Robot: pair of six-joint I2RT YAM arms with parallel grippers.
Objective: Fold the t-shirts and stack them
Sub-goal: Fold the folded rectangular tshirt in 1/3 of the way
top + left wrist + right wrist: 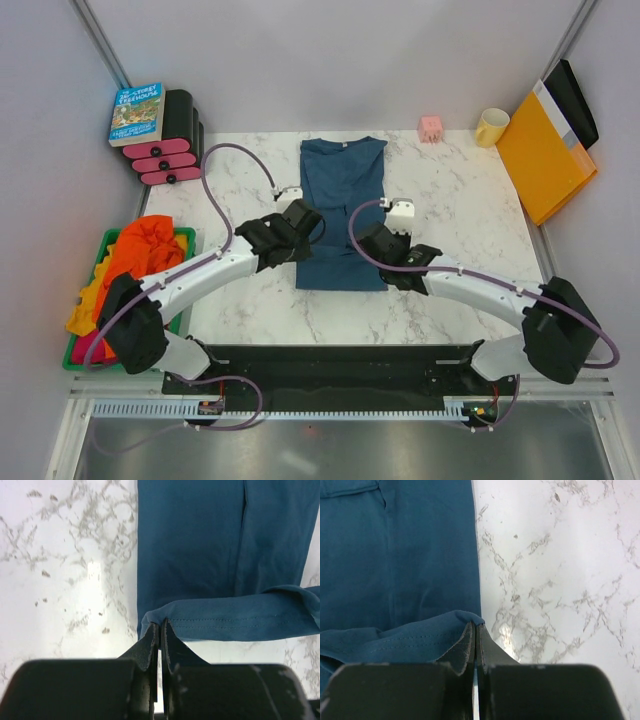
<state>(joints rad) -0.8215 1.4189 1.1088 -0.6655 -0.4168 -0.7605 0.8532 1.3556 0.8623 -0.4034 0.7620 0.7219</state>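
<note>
A dark teal-blue t-shirt [342, 190] lies on the marble table, folded into a long narrow strip with its collar at the far end. My left gripper [160, 623] is shut on the near left corner of the hem, and the hem [240, 620] is raised off the table. My right gripper [475, 625] is shut on the near right corner of the same t-shirt [395, 555]. From above, the left gripper [308, 222] and right gripper [370, 240] sit over the strip's two long edges. Orange, yellow and pink-red t-shirts [140, 255] are heaped in a green bin [72, 362] at the left.
At the back left a book [137, 113] rests on black and pink drawers [168, 160]. A pink cube [431, 127] and a yellow mug [491, 127] stand at the back right. An orange-yellow folder [545, 155] leans against the right wall.
</note>
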